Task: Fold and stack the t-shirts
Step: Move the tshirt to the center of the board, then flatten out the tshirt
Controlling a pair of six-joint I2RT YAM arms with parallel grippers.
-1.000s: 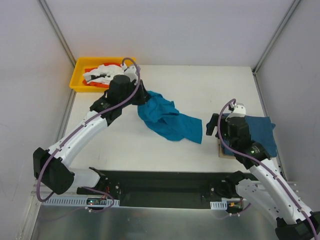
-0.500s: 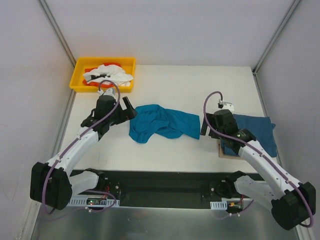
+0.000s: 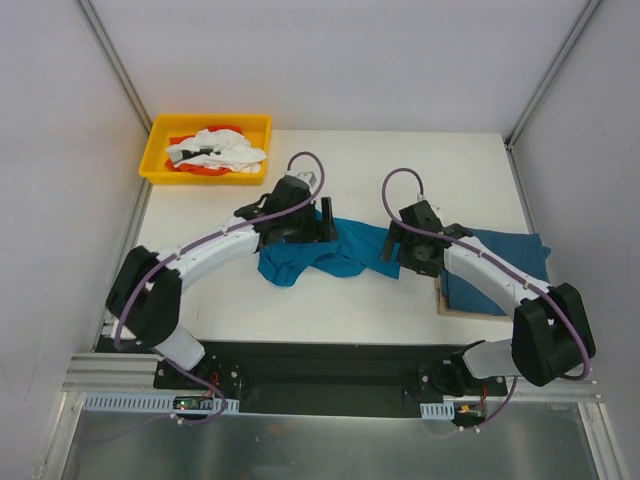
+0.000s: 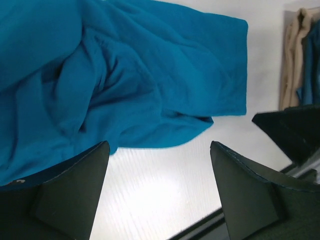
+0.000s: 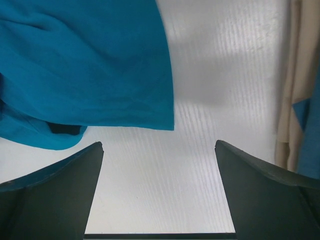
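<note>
Teal t-shirt point(image 3: 340, 257) crumpled on table point(image 3: 400, 170), left tool point(image 4: 159, 150) agape, right tool point(image 5: 159, 145) agape

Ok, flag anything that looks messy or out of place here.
The teal t-shirt mid-table lies crumpled and bunched, not flat. The folded t-shirt at right looks tidy. Nothing looks spilled or damaged.

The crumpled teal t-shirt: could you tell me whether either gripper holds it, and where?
Neither. The left gripper and right gripper both stand open by the t-shirt, gripping nothing.
</note>
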